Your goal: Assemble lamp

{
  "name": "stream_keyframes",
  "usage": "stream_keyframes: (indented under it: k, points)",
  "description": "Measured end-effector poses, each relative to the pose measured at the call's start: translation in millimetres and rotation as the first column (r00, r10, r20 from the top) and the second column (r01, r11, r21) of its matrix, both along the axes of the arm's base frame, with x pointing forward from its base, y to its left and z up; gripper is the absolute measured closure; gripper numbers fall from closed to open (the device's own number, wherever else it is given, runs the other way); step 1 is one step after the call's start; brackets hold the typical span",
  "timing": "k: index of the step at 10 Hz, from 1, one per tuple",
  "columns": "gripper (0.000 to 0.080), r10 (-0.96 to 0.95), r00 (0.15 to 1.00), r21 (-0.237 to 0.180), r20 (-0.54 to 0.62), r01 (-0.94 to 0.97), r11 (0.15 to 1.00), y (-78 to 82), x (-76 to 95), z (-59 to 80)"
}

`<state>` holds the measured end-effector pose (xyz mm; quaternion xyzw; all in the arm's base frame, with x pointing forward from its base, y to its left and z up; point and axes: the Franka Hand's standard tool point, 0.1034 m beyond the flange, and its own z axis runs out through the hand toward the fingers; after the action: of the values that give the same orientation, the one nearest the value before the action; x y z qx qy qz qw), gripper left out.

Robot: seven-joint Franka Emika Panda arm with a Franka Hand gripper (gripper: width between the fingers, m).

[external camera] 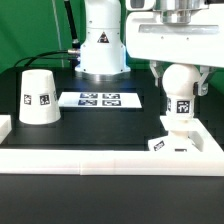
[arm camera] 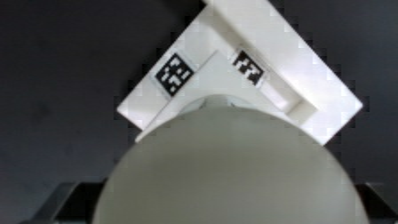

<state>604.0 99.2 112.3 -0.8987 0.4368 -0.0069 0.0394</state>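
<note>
Now my pincer (external camera: 180, 78) is clamped on the bulb (external camera: 180, 102), held upright with its neck at the base (external camera: 170, 146). I judge I'm seating the bulb. Next calls for letting go of the bulb; the shade (external camera: 39, 97) waits well apart.

Three lamp pieces in all: one cone shade (external camera: 38, 97) on the exterior view's left, one ball-shaped bulb (external camera: 180, 86) and one blocky base (external camera: 172, 138) on its right. One marker board (external camera: 100, 99) lies beyond them, carrying several tags (too small to count surely). Tags showing in the exterior view: at least two on the shade, one on the bulb, two on the base's near face; the wrist view likewise shows two on the base (arm camera: 285, 85). One arm (external camera: 103, 45), one gripper (external camera: 180, 78), one black table (external camera: 100, 130), one white raised border (external camera: 110, 160)
</note>
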Motion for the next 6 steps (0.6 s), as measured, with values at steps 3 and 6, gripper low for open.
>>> stream_keyframes:
  k: [3,6]
  points:
    - [0.022,-0.125,0.992,0.016,-0.011,0.125,0.992,2.4,-0.3,0.0]
    - [0.0123,0.043,0.999,0.008,0.014,-0.044,0.999,3.6,0.4,-0.5]
